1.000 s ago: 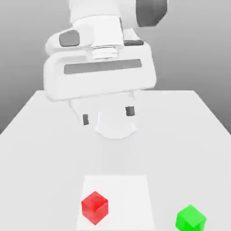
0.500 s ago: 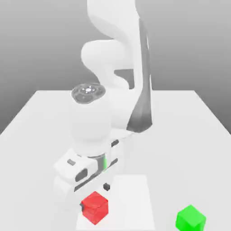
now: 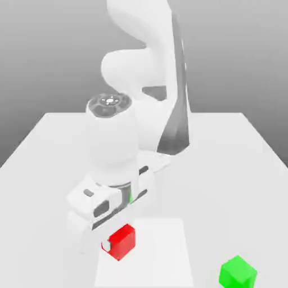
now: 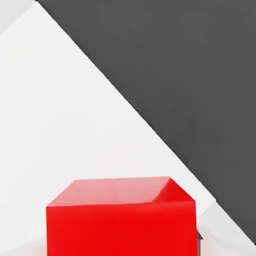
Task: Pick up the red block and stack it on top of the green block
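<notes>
Nearest the cam, green block (image 3: 237,273) sits on the table (image 3: 214,197) at the ext. view's right, waiting as the stack base. Bit further back, red block (image 3: 124,242) is in the gripper (image 3: 119,239), jaws shut on it, over the flat white square (image 3: 160,253), which is no container! Grasp step's in hand, lift prob. just starting; next: raise w/ clearance, carry across, line up over green, lower gently, then release
</notes>
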Motion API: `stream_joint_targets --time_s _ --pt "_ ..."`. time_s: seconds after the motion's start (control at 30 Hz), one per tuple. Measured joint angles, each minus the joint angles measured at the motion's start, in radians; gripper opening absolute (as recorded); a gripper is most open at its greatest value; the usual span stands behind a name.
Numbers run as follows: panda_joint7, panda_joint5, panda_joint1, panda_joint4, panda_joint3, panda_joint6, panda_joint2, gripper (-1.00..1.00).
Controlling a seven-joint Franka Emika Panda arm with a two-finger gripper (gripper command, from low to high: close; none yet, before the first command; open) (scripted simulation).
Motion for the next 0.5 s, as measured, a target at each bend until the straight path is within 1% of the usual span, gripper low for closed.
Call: stream_joint_targets --time_s 0.23,0.37,0.4,0.5 --pt "0.261 -0.050 0.202 0.149 0.120 -0.108 0.036 -1.00" --pt "0.278 -0.035 0.222 0.173 0.143 -0.011 0.156 -1.00" --pt "0.276 -0.032 0.221 0.175 0.146 0.008 0.177 1.00" --pt "0.276 -0.032 0.221 0.175 0.146 0.008 0.177 1.00"
